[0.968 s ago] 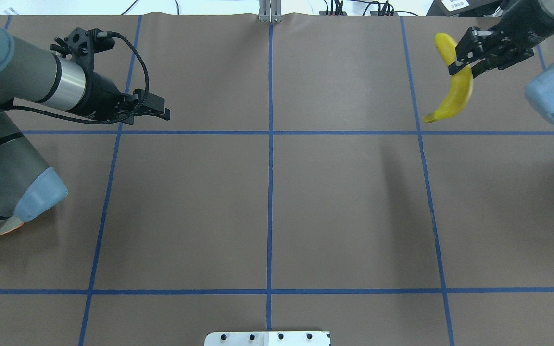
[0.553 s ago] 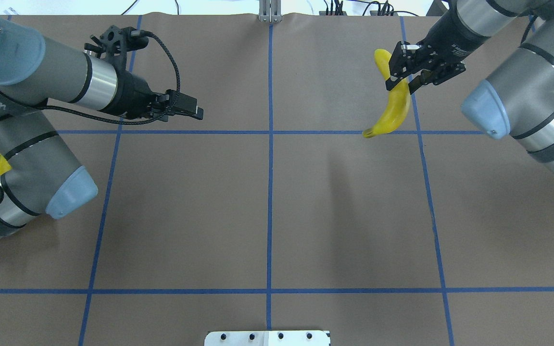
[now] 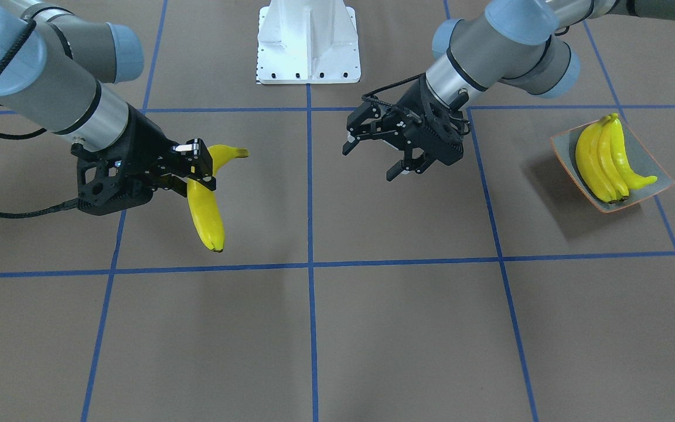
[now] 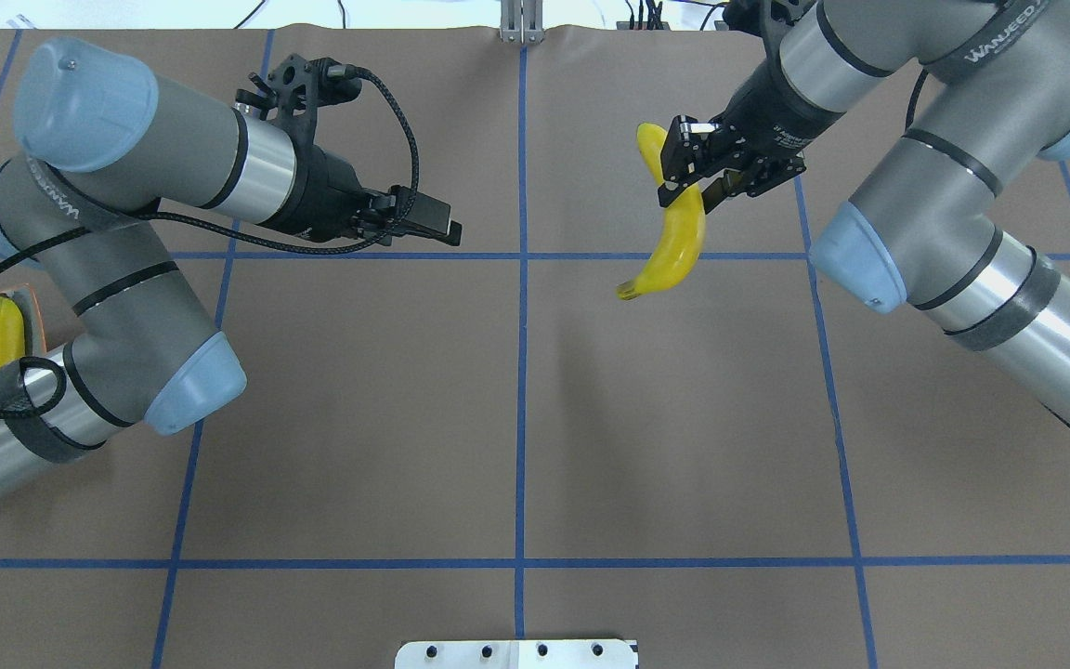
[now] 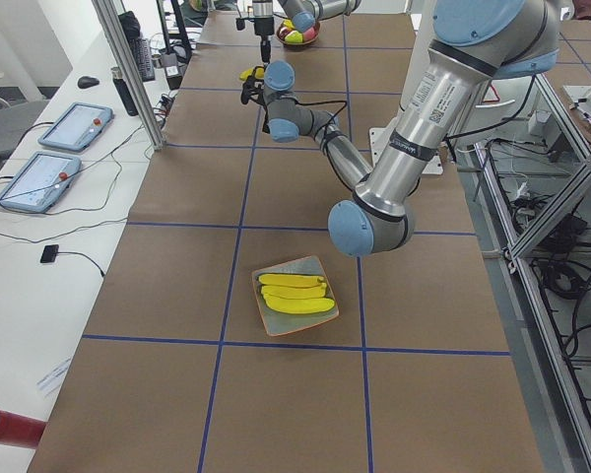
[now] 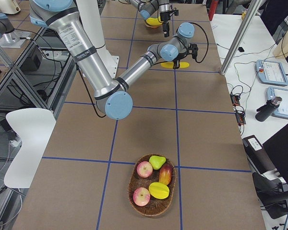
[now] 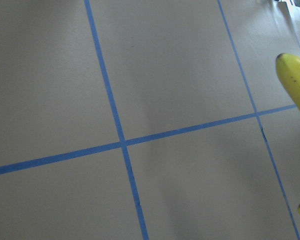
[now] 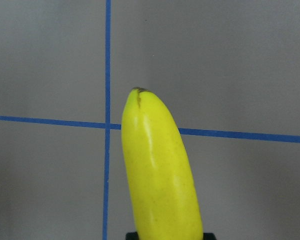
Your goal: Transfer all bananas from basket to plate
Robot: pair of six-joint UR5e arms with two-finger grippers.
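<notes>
My right gripper [image 4: 686, 172] is shut on one yellow banana [image 4: 674, 243] and holds it in the air over the far middle of the table. The banana hangs down from the gripper [image 3: 200, 170] in the front view [image 3: 207, 220] and fills the right wrist view [image 8: 160, 170]. My left gripper [image 4: 450, 230] is open and empty [image 3: 368, 163], facing the banana with a gap between them. The banana's end shows in the left wrist view [image 7: 295, 80]. Three bananas [image 3: 604, 155] lie on the grey-green plate [image 3: 561, 146] at my far left [image 5: 295, 296].
A wicker basket [image 6: 152, 207] at my far right holds apples [image 6: 144, 169], a pear and other fruit; no banana shows in it. The brown table carries blue tape lines. A white robot base [image 3: 308, 41] stands at the near edge.
Both arms have swung in toward the table's middle. The right gripper carried the banana leftward in the overhead view, and the left gripper moved rightward toward it, still open.
</notes>
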